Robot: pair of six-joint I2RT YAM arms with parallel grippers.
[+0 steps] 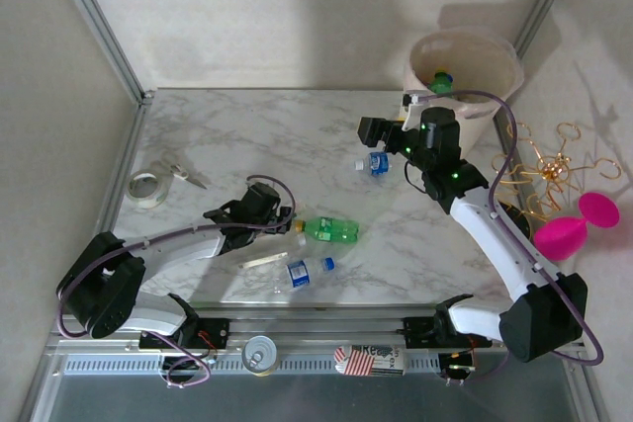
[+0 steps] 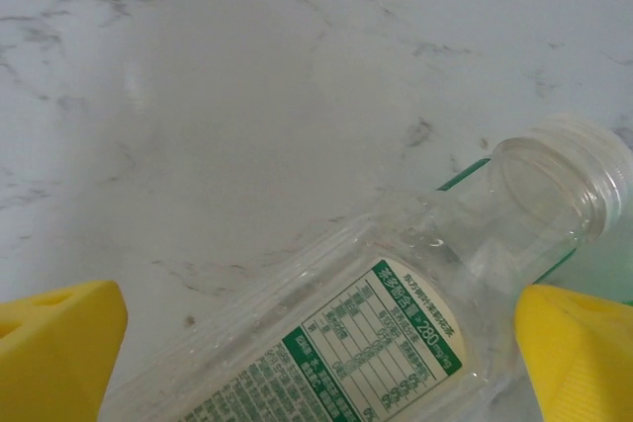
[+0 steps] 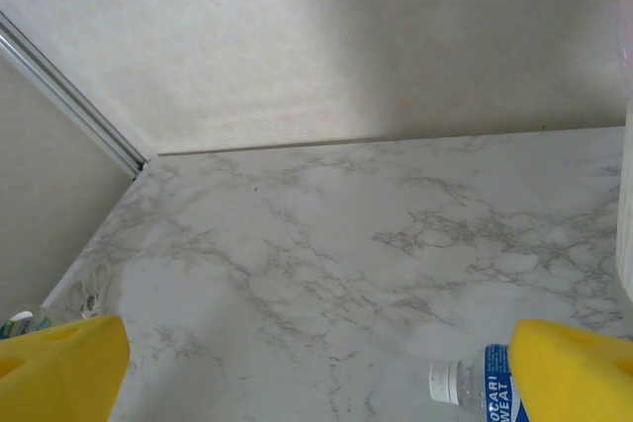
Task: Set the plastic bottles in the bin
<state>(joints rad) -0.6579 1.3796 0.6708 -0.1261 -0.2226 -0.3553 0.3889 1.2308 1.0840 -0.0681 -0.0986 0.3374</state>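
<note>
A green-labelled plastic bottle (image 1: 331, 230) lies on its side on the marble table (image 1: 247, 135). My left gripper (image 1: 290, 219) stands open at its pale-capped neck. In the left wrist view that bottle (image 2: 396, 313) lies slanted between the yellow fingers (image 2: 59, 343), which straddle it without pinching. A clear blue-labelled bottle (image 1: 307, 271) lies nearer the front edge. Another blue-labelled bottle (image 1: 374, 163) lies just below my open right gripper (image 1: 384, 130); in the right wrist view the bottle (image 3: 470, 385) sits beside one finger (image 3: 574, 368), nothing between the jaws. The cream bin (image 1: 495, 66) stands at the back right with a green, yellow-capped bottle (image 1: 440, 81) inside.
A roll of tape (image 1: 146, 188) and scissors (image 1: 183, 175) lie at the left. A gold wire rack (image 1: 544, 165) and a pink goblet (image 1: 579, 224) sit right of the table. A can (image 1: 260, 353) and a packet (image 1: 369, 360) rest on the front rail.
</note>
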